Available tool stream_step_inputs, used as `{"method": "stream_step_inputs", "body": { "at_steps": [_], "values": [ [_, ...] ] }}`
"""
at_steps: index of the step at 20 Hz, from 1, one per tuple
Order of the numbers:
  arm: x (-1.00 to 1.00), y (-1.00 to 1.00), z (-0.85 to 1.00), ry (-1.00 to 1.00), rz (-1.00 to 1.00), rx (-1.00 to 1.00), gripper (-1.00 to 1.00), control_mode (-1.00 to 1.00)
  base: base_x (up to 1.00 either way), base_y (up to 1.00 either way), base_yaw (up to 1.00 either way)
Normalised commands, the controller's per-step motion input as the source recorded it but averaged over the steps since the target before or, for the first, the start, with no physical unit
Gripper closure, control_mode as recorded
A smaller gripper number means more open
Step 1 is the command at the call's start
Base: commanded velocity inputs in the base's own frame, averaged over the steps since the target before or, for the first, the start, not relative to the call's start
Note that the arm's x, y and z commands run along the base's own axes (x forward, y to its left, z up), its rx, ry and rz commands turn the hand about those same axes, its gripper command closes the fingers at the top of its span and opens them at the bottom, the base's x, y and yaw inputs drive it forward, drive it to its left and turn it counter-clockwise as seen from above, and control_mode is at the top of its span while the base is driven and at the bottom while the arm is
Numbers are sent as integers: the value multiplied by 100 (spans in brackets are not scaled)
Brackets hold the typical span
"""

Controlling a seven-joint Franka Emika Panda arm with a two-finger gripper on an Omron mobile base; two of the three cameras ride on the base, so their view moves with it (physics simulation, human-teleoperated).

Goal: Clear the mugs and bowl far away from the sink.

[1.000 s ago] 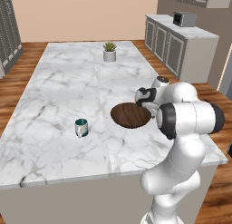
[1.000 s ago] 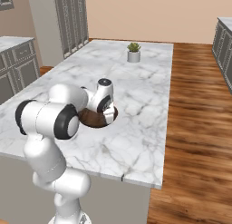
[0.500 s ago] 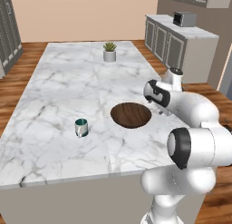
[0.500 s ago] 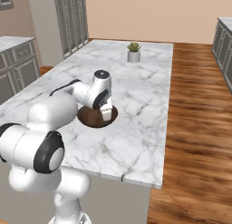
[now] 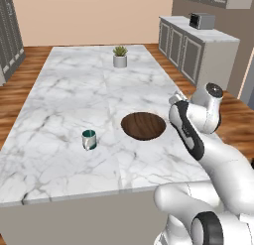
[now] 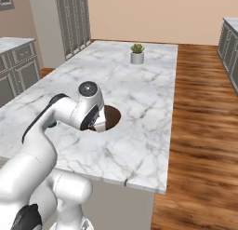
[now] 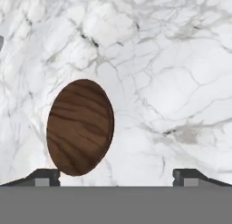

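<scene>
End effector stands with fingers spread wide and empty, above the bench beside the bowl at frame centre, probably clear of it after setting it down. Count: one bowl, one mug at left centre, one potted plant.

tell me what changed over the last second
The arm swung off the bowl toward the counter's right edge, carrying the end effector with it, jaws open and empty. The bowl, the mug and the plant pot stayed put on the counter.
</scene>
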Motion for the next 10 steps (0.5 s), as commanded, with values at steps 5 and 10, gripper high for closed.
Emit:
{"method": "stream_step_inputs", "body": {
  "at_steps": [5, 10],
  "values": [
    [-27, 0, 42, -3, 48, -10, -100, -100, 0, 0, 0],
    [-1, 13, 49, 0, 32, -17, -100, -100, 0, 0, 0]
  ]
}}
